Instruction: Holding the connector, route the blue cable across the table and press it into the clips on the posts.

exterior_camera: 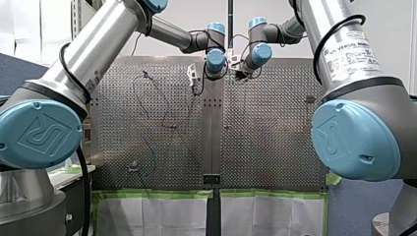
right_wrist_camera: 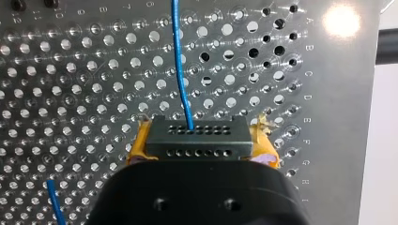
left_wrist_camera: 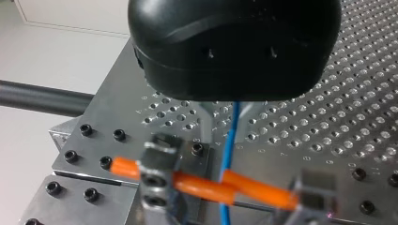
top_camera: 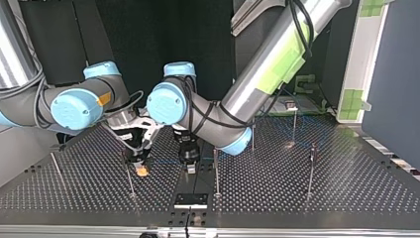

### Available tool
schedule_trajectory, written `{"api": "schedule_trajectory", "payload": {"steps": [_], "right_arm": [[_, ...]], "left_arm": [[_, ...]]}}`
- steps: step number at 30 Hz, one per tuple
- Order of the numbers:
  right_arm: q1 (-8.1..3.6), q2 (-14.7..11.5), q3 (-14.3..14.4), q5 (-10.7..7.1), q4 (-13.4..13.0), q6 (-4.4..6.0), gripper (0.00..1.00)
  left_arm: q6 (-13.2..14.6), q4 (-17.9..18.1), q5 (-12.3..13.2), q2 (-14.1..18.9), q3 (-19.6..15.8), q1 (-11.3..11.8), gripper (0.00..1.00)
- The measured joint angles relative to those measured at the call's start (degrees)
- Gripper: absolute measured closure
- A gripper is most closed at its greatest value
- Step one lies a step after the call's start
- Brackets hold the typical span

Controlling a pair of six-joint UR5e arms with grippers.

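My right hand (right_wrist_camera: 202, 140) clamps the connector (right_wrist_camera: 197, 145), blue cable (right_wrist_camera: 180, 70) running ahead.

The left arm (exterior_camera: 98, 49) and the right arm (exterior_camera: 344, 54), silver with blue joint caps, are seen entering from the two sides. Their wrists are brought close together over the far middle of the perforated table (exterior_camera: 275, 147). A thin dark cable (exterior_camera: 134, 96) is laid in loose loops across the table's left half. A short post (exterior_camera: 310, 100) is set on the right half. The near edge is lined with green tape (exterior_camera: 152, 193).
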Motion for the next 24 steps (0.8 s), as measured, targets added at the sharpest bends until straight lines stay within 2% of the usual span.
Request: {"api": "schedule_trajectory", "payload": {"steps": [12, 17, 24], "right_arm": [[0.03, -0.02, 0.03, 0.0, 0.07, 0.0, 1.0], [0.26, -0.07, 0.68, -0.01, 0.12, 0.0, 1.0], [1.05, -0.62, 2.54, -0.01, 0.08, 0.0, 1.0]], "left_arm": [[-1.94, -2.55, -0.35, 0.02, -0.03, -0.22, 1.0], [-2.63, -4.38, -2.02, 0.17, -0.76, -0.72, 1.0], [-2.68, -2.83, -4.01, 2.51, -3.68, -1.15, 1.0]]}}
